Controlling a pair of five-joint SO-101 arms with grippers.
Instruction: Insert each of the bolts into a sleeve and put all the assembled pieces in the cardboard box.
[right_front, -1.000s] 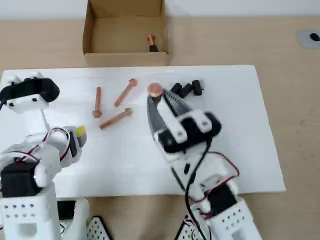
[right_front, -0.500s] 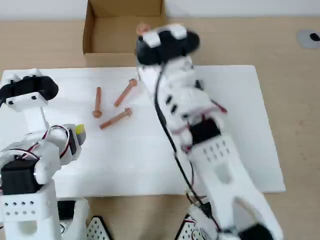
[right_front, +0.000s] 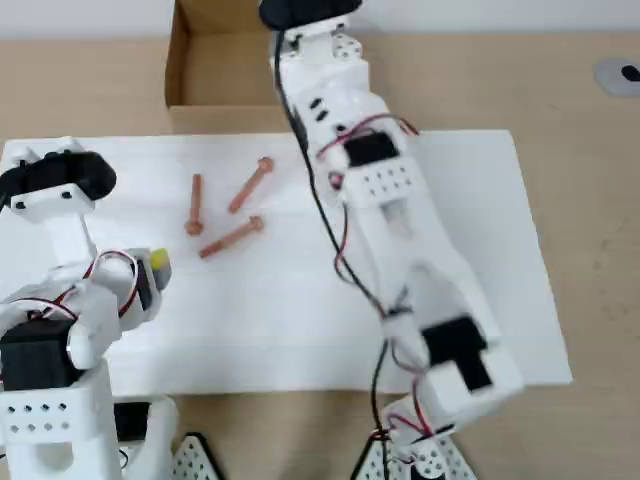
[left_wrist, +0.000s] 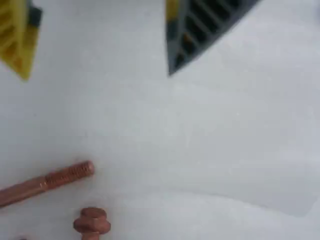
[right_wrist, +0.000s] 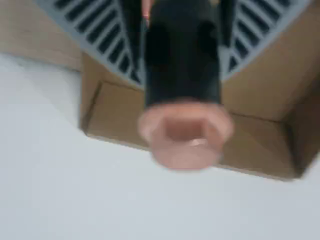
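Note:
My right arm (right_front: 345, 110) stretches across the white sheet to the cardboard box (right_front: 178, 70). In the right wrist view my right gripper (right_wrist: 182, 30) is shut on a black sleeve (right_wrist: 182, 60) with a copper bolt head (right_wrist: 185, 132) sticking out of it, hanging over the box's open inside (right_wrist: 260, 145). Three loose copper bolts (right_front: 195, 205), (right_front: 250, 186), (right_front: 231, 238) lie on the sheet left of that arm. My left gripper (left_wrist: 100, 45) is open just above the sheet, with a bolt's threaded end (left_wrist: 50, 180) and a bolt head (left_wrist: 92, 222) nearby.
The white sheet (right_front: 480, 300) covers part of the wooden table (right_front: 590, 200). A grey disc (right_front: 620, 75) sits at the far right edge. My left arm (right_front: 60, 185) stands at the sheet's left side.
My right arm has swung from the middle of the sheet out over the cardboard box, carrying the bolt in its sleeve. The left arm has stayed put.

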